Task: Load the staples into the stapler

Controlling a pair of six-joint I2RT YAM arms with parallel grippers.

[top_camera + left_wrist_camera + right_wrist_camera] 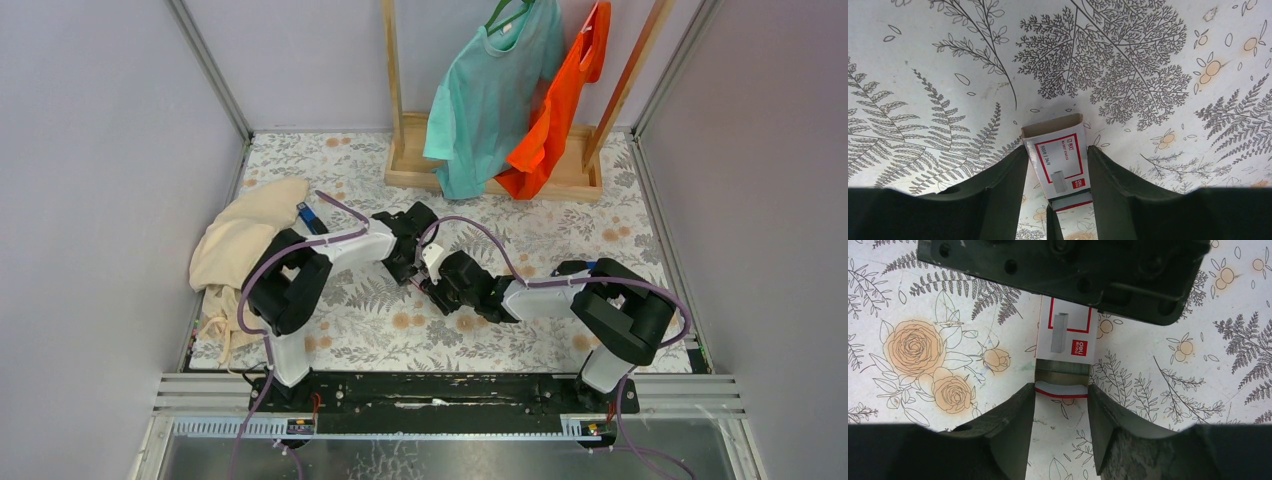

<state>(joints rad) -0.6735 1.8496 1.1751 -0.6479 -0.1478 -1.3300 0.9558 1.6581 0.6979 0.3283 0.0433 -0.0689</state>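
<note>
Right wrist view: half-closed right fingers [1023, 405] pinch the flap of the staple box [1068, 335], left fingers [1015, 165] clamp its sides, grey staples [1063, 371] sit at its mouth; a crooked pull could scatter them over the bench [1148, 390].

Staple box [1058, 155] mid-table, cloth heap [245, 240] left, perhaps stapler [308, 216] beside it, rack [410, 166] behind

The staple box [1065, 335] filled the jaws of the left gripper [1057, 150] and right gripper [1060, 392]. Bare table [400, 335] lay either side.
</note>
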